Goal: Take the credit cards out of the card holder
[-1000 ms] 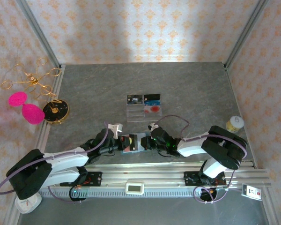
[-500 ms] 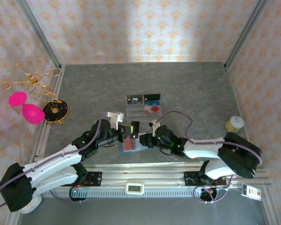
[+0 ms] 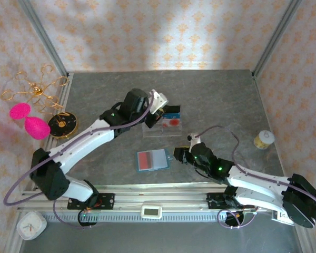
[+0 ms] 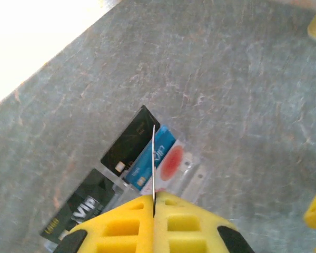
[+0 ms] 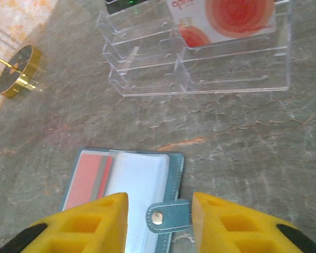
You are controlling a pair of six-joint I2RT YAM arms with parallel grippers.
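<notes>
– One card is out since a second ago: the left tool (image 4: pixel 154 206), clamped on a thin card (image 4: pixel 154 153) held edge-on, has swung away from the card holder (image 3: pixel 152 159) to above the clear tray (image 5: pixel 226 79) at the middle of the desk (image 3: pixel 221 95).
– And the right tool (image 5: pixel 160 201)?
– Its jaws now stand apart, raised clear of the holder's clasp tab (image 5: pixel 167 216), gripping nothing. The holder lies open by the near edge with a red card (image 5: pixel 87 176) still pocketed, so I judge the task unfinished.

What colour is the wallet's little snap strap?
Teal blue strap, clearest in the right wrist view.
</notes>
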